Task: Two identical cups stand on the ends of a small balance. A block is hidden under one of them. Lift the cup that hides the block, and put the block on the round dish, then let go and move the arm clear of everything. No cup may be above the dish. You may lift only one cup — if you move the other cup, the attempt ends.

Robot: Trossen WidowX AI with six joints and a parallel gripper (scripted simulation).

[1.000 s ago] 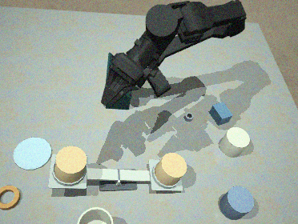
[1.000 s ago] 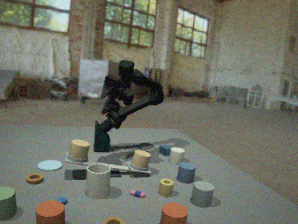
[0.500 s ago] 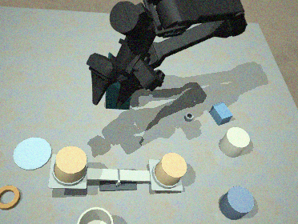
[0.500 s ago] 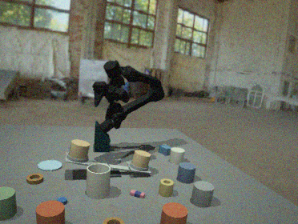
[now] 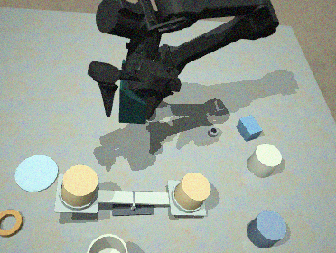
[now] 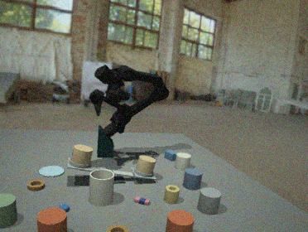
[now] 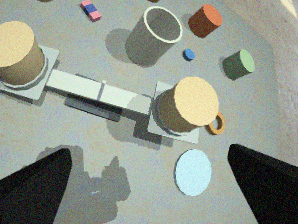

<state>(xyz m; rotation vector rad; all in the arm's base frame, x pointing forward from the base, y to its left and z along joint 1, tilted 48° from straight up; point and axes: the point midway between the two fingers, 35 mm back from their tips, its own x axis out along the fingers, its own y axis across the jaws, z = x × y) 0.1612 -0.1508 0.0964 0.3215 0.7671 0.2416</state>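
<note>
One tan cup [image 5: 79, 180] [image 6: 82, 155] [image 7: 196, 101] stands upside down on the balance end beside the dish. The other tan cup [image 5: 195, 186] [image 6: 146, 165] [image 7: 15, 45] stands on the far end. The balance beam [image 5: 151, 199] [image 6: 120, 172] [image 7: 125, 98] is tilted: the end by the dish is higher, with its shadow well apart, and the other end is lower. The round light-blue dish [image 5: 36, 173] [image 6: 51, 171] [image 7: 193, 172] is bare. No hidden block shows. My gripper [image 7: 151, 155] is open and empty, raised high behind the balance and touching neither cup.
A hollow grey cylinder [image 5: 107, 246] [image 6: 101, 188] [image 7: 154, 37] stands in front of the balance. An orange ring [image 5: 17, 222] [image 7: 216, 131] lies near the dish. A blue block [image 5: 249, 127], a white cylinder [image 5: 266, 160] and a blue cylinder [image 5: 267, 228] stand beyond the lower end.
</note>
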